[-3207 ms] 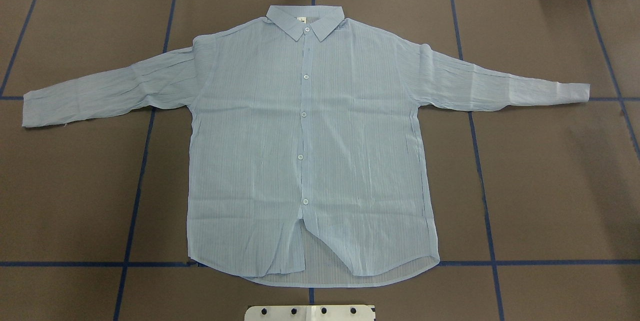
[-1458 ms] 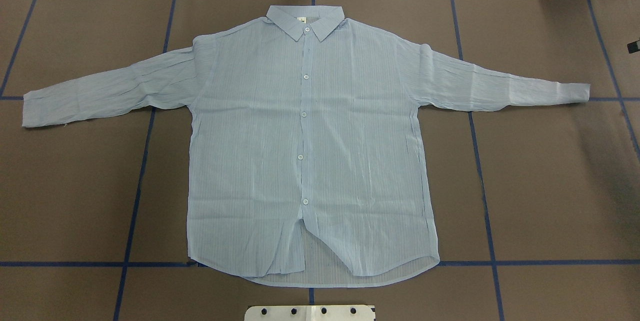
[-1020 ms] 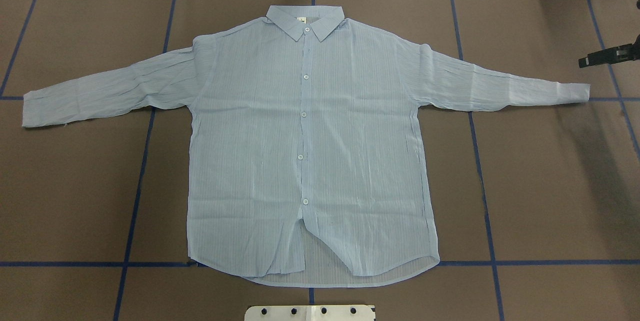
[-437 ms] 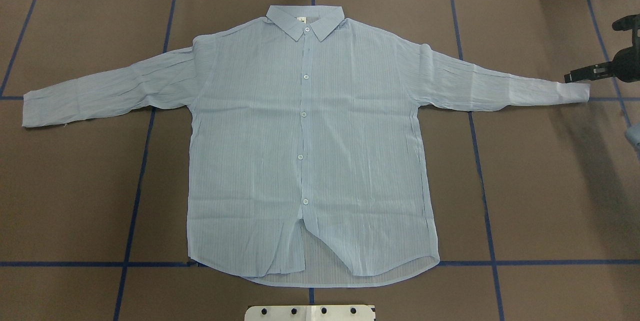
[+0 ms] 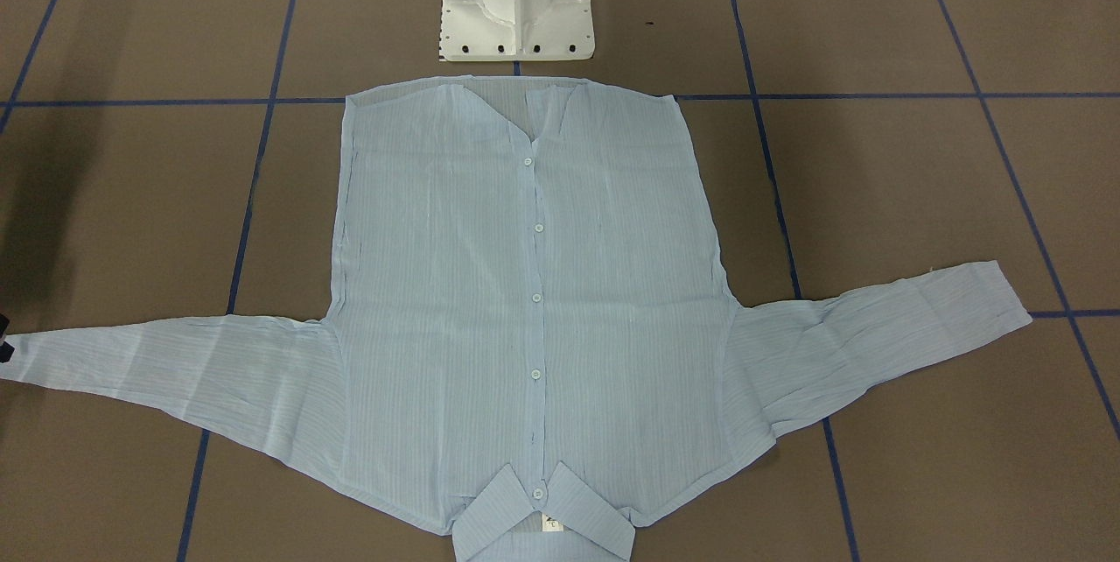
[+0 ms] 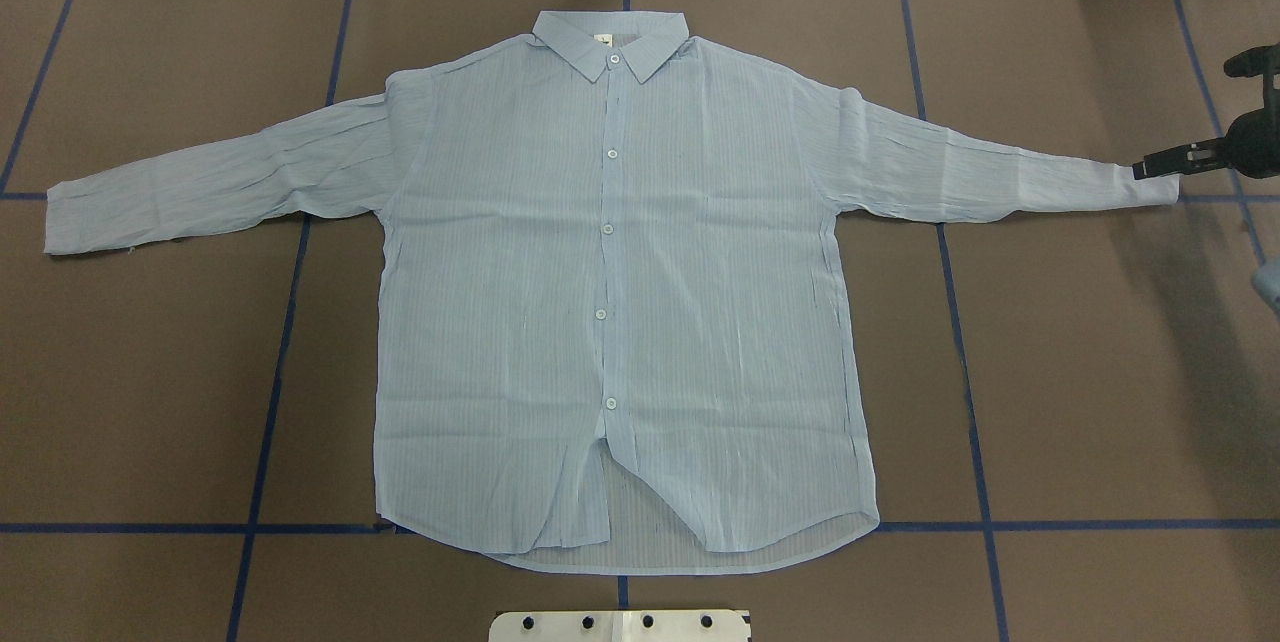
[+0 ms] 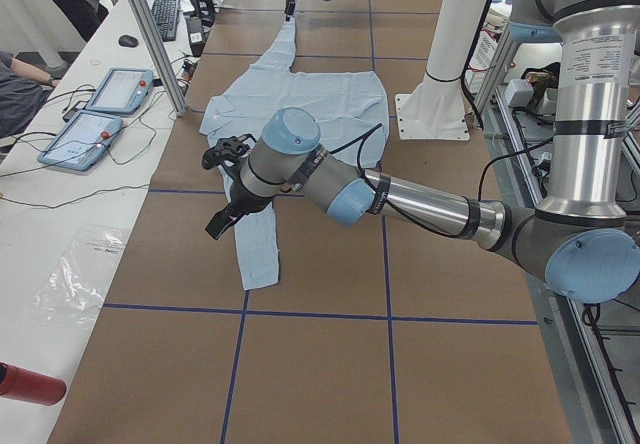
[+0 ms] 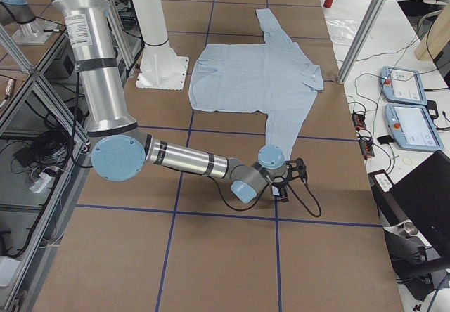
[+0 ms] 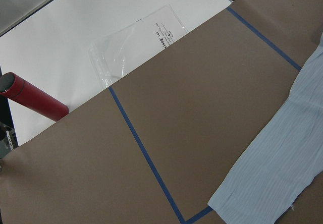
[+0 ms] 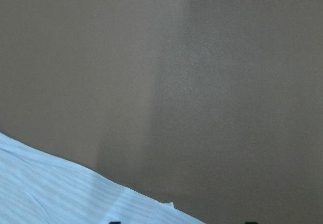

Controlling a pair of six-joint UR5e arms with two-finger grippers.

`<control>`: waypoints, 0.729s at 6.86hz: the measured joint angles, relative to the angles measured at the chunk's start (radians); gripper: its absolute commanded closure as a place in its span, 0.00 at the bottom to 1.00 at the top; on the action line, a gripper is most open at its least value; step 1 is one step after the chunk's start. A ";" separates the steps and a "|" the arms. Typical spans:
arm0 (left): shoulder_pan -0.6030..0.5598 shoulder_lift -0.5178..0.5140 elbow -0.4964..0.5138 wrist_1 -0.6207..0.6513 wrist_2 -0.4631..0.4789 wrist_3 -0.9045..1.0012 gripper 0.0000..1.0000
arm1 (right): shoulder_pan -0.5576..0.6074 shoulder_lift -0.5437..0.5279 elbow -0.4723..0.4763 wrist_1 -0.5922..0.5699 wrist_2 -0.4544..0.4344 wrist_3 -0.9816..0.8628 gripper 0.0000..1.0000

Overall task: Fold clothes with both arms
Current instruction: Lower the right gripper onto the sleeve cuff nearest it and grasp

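Flatly, crinkled striped shirt point(image 6: 500, 272); right end effector point(image 6: 1146, 168) agape at cuff point(image 6: 1160, 186), state of left end effector point(image 7: 218, 226) above the table unclear

The shirt point(image 6: 620, 302) is light blue with fine paler stripes, and its buttons point(image 6: 606, 226) are white. The table point(image 6: 1100, 372) is brown, crossed by dark blue tape lines point(image 6: 1100, 525). The base point(image 5: 516, 2) is white. The arms point(image 8: 186, 161) are grey metal with light blue caps point(image 8: 116, 159). A tube point(image 9: 35, 100) beside the table is red
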 measured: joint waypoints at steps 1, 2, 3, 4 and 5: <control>0.000 0.001 0.000 0.000 0.000 0.001 0.00 | -0.002 0.000 -0.003 0.000 -0.002 0.004 0.73; 0.000 0.001 0.000 0.000 -0.001 0.001 0.00 | -0.004 0.000 -0.003 0.000 -0.002 0.016 1.00; 0.000 0.001 0.000 0.000 -0.001 0.002 0.00 | -0.006 -0.001 0.000 0.000 -0.001 0.027 1.00; -0.001 0.001 0.000 0.000 -0.001 0.003 0.00 | -0.007 -0.002 0.006 0.000 0.001 0.033 1.00; -0.001 0.002 0.000 0.000 -0.001 0.004 0.00 | -0.007 -0.003 0.016 0.000 0.003 0.038 1.00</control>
